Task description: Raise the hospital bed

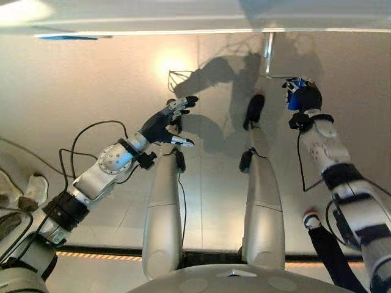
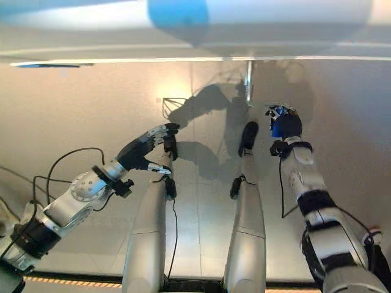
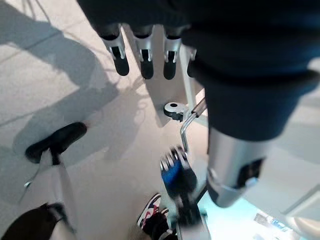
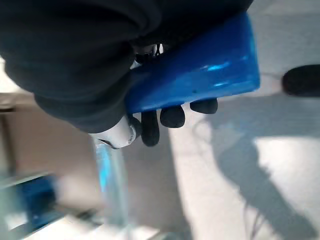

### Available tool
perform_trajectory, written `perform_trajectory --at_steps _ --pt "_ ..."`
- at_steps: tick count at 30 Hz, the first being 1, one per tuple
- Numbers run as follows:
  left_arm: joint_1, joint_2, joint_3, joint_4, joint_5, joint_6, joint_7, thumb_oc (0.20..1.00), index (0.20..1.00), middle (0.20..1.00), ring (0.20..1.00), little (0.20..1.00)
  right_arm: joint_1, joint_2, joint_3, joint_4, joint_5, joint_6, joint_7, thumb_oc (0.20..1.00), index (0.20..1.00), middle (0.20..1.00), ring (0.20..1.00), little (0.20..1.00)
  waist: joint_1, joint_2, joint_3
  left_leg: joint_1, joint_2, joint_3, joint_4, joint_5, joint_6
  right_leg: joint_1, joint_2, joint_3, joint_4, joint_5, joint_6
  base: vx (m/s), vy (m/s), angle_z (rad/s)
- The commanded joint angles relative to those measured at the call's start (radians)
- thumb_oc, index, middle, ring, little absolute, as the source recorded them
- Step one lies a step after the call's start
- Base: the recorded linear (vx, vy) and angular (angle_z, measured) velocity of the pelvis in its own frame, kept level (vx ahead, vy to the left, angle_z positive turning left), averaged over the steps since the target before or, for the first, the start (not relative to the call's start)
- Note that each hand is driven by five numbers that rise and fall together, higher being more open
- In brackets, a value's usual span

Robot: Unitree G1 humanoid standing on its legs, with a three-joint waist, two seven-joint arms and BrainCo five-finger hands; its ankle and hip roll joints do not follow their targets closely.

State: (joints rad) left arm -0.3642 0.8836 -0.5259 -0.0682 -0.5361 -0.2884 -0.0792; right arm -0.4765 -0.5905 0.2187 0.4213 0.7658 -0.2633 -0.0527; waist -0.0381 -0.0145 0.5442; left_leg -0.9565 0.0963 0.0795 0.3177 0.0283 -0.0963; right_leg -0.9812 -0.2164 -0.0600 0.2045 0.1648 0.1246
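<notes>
While the right hand point(image 4: 150, 120) curls its fingers around a blue crank handle point(image 4: 200, 75) below the bed frame point(image 1: 195, 18), the left hand point(image 1: 162, 125) hangs with fingers straight

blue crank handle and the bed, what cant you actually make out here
- Hospital bed: cut off by the top edge in both eye views, so its height cannot be read.
- Blue crank handle: the right hand curls round it; the dark cover hides its inner end in the right wrist view.
- Crank rod: blurred in the left wrist view, its joint to the bed unclear.
- Left hand: open, holding nothing.
</notes>
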Motion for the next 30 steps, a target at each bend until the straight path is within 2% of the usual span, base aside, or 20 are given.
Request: perform_trajectory --at_steps 1,2,4,6,7,9,10,11,12,14,15,17,18,19,21,22,27,28,29,30 --pt "0.118 0.019 0.093 -0.104 0.02 -0.038 0.003 1.0 1.0 1.0 1.0 1.0 0.235 -0.171 -0.337 -0.172 0.1 -0.168 -0.104 0.2 0.2 0.2 0.2 0.2 -0.054 -0.009 -0.024 0.053 0.025 -0.016 -0.044 0.027 -0.021 0.021 0.031 -0.025 0.116 -0.119 0.052 -0.05 -0.057 -0.16" --pt "0.15 0.035 0.13 -0.131 0.022 -0.035 -0.003 1.0 1.0 1.0 1.0 1.0 0.308 -0.166 -0.376 -0.345 0.113 -0.194 -0.049 0.2 0.2 0.2 0.2 0.2 -0.065 -0.021 -0.024 0.057 0.028 -0.016 -0.044 0.027 -0.021 0.026 0.034 -0.025 0.118 -0.122 0.052 -0.01 -0.033 -0.07" --pt "0.178 0.044 0.139 -0.144 0.024 -0.034 -0.009 1.0 1.0 1.0 1.0 1.0 0.354 -0.165 -0.389 -0.403 0.137 -0.205 -0.018 0.2 0.2 0.2 0.2 0.2 -0.068 -0.027 -0.024 0.093 0.028 -0.025 -0.038 -0.004 -0.027 0.062 0.035 -0.021 0.129 -0.153 0.06 0.03 -0.009 -0.02" --pt "0.217 0.071 0.199 -0.176 0.024 -0.036 -0.022 1.0 1.0 1.0 1.0 1.0 0.413 -0.176 -0.399 -0.596 0.186 -0.201 0.063 0.2 0.2 0.2 0.2 0.2 -0.079 -0.043 -0.024 0.064 0.034 -0.015 -0.041 0.028 -0.023 0.039 0.037 -0.028 0.12 -0.121 0.052 0.0 0.0 0.0" --pt "0.231 0.071 0.195 -0.177 0.023 -0.035 -0.022 1.0 1.0 1.0 1.0 1.0 0.426 -0.176 -0.393 -0.596 0.186 -0.2 0.063 0.2 0.2 0.2 0.2 0.2 -0.078 -0.043 -0.024 0.096 0.035 -0.024 -0.035 -0.004 -0.029 0.07 0.038 -0.025 0.13 -0.152 0.06 0.06 -0.023 0.02" --pt "0.248 0.088 0.213 -0.188 0.016 -0.037 -0.032 1.0 1.0 1.0 1.0 1.0 0.429 -0.191 -0.367 -0.654 0.26 -0.19 0.136 0.2 0.2 0.2 0.2 0.2 -0.079 -0.051 -0.024 0.097 0.036 -0.027 -0.031 -0.005 -0.03 0.078 0.037 -0.029 0.131 -0.151 0.06 0.03 -0.009 0.01" --pt "0.247 0.093 0.207 -0.189 0.012 -0.039 -0.037 1.0 1.0 1.0 1.0 1.0 0.425 -0.191 -0.326 -0.676 0.307 -0.181 0.165 0.2 0.2 0.2 0.2 0.2 -0.076 -0.054 -0.024 0.099 0.036 -0.029 -0.031 -0.004 -0.03 0.08 0.038 -0.031 0.13 -0.15 0.06 -0.06 -0.033 0.05" --pt "0.25 0.115 0.227 -0.192 0.005 -0.041 -0.042 1.0 1.0 1.0 1.0 1.0 0.404 -0.239 -0.273 -0.749 0.331 -0.147 0.212 0.2 0.2 0.2 0.2 0.2 -0.074 -0.061 -0.024 0.066 0.035 -0.024 -0.038 0.031 -0.024 0.055 0.038 -0.038 0.118 -0.117 0.052 0.0 -0.018 0.05" --pt "0.263 0.114 0.223 -0.192 0.004 -0.041 -0.043 1.0 1.0 1.0 1.0 1.0 0.414 -0.239 -0.265 -0.747 0.331 -0.147 0.212 0.2 0.2 0.2 0.2 0.2 -0.074 -0.061 -0.024 0.097 0.036 -0.032 -0.031 -0.001 -0.031 0.086 0.038 -0.035 0.128 -0.148 0.06 0.0 -0.031 0.05" --pt "0.227 0.14 0.178 -0.182 -0.008 -0.054 -0.047 1.0 1.0 1.0 1.0 1.0 0.312 -0.304 -0.06 -0.808 0.417 -0.092 0.293 0.2 0.2 0.2 0.2 0.2 -0.05 -0.063 -0.024 0.096 0.038 -0.038 -0.031 0.002 -0.031 0.097 0.035 -0.046 0.122 -0.144 0.06 0.03 -0.011 0.01" --pt "0.228 0.139 0.18 -0.181 -0.008 -0.054 -0.047 1.0 1.0 1.0 1.0 1.0 0.306 -0.304 -0.055 -0.805 0.418 -0.093 0.293 0.2 0.2 0.2 0.2 0.2 -0.053 -0.064 -0.024 0.096 0.038 -0.038 -0.031 0.002 -0.031 0.097 0.035 -0.046 0.122 -0.144 0.06 0.0 0.0 0.0" --pt "0.196 0.149 0.148 -0.169 -0.004 -0.052 -0.046 1.0 1.0 1.0 1.0 1.0 0.186 -0.309 0.103 -0.834 0.427 -0.052 0.314 0.2 0.2 0.2 0.2 0.2 -0.032 -0.058 -0.024 0.089 0.035 -0.045 -0.027 0.004 -0.03 0.099 0.033 -0.051 0.122 -0.143 0.058 0.0 -0.017 0.01" --pt "0.155 0.143 0.121 -0.15 -0.004 -0.056 -0.04 1.0 1.0 1.0 1.0 1.0 0.056 -0.264 0.238 -0.796 0.417 -0.033 0.303 0.2 0.2 0.2 0.2 0.2 -0.016 -0.051 -0.024 0.086 0.032 -0.052 -0.026 0.005 -0.028 0.101 0.029 -0.058 0.122 -0.141 0.056 0.0 0.0 0.0" --pt "0.156 0.143 0.123 -0.149 -0.004 -0.056 -0.04 1.0 1.0 1.0 1.0 1.0 0.051 -0.262 0.243 -0.793 0.417 -0.034 0.303 0.2 0.2 0.2 0.2 0.2 -0.018 -0.051 -0.024 0.085 0.032 -0.052 -0.026 0.005 -0.028 0.101 0.029 -0.058 0.122 -0.141 0.056 0.0 0.0 0.0" --pt "0.081 0.126 0.07 -0.111 -0.001 -0.062 -0.024 1.0 1.0 1.0 1.0 1.0 -0.162 -0.141 0.442 -0.72 0.387 0.007 0.281 0.2 0.2 0.2 0.2 0.2 0.021 -0.034 -0.024 0.075 0.024 -0.06 -0.023 0.007 -0.026 0.104 0.024 -0.07 0.118 -0.14 0.053 -0.01 -0.012 -0.05" --pt "0.081 0.126 0.071 -0.111 -0.001 -0.062 -0.023 1.0 1.0 1.0 1.0 1.0 -0.165 -0.14 0.444 -0.717 0.387 0.007 0.281 0.2 0.2 0.2 0.2 0.2 0.019 -0.034 -0.024 0.074 0.024 -0.06 -0.022 0.007 -0.026 0.104 0.024 -0.07 0.118 -0.14 0.053 0.0 -0.006 -0.06" --pt "0.005 0.1 -0.015 -0.09 -0.007 -0.056 -0.007 1.0 1.0 1.0 1.0 1.0 -0.382 0.039 0.601 -0.468 0.291 0.051 0.209 0.2 0.2 0.2 0.2 0.2 0.076 0.0 -0.024 0.056 0.011 -0.075 -0.014 0.006 -0.024 0.105 0.013 -0.086 0.116 -0.137 0.049 0.0 0.009 0.0" --pt "-0.007 0.097 -0.024 -0.085 -0.005 -0.057 0.0 1.0 1.0 1.0 1.0 1.0 -0.408 0.06 0.604 -0.432 0.268 0.047 0.194 0.2 0.2 0.2 0.2 0.2 0.082 0.004 -0.024 0.05 0.009 -0.078 -0.01 0.006 -0.024 0.104 0.01 -0.09 0.115 -0.137 0.049 0.0 0.0 0.0" --pt "-0.028 0.083 -0.048 -0.081 -0.011 -0.059 0.004 1.0 1.0 1.0 1.0 1.0 -0.437 0.136 0.618 -0.289 0.22 0.06 0.162 0.2 0.2 0.2 0.2 0.2 0.1 0.02 -0.024 0.043 0.005 -0.086 -0.008 0.007 -0.023 0.101 0.008 -0.091 0.115 -0.135 0.049 0.0 0.0 0.0" --pt "-0.029 0.083 -0.049 -0.08 -0.011 -0.059 0.005 1.0 1.0 1.0 1.0 1.0 -0.438 0.137 0.618 -0.286 0.22 0.059 0.162 0.2 0.2 0.2 0.2 0.2 0.101 0.02 -0.024 0.043 0.005 -0.086 -0.008 0.007 -0.023 0.101 0.008 -0.091 0.115 -0.135 0.049 0.0 0.015 0.08"
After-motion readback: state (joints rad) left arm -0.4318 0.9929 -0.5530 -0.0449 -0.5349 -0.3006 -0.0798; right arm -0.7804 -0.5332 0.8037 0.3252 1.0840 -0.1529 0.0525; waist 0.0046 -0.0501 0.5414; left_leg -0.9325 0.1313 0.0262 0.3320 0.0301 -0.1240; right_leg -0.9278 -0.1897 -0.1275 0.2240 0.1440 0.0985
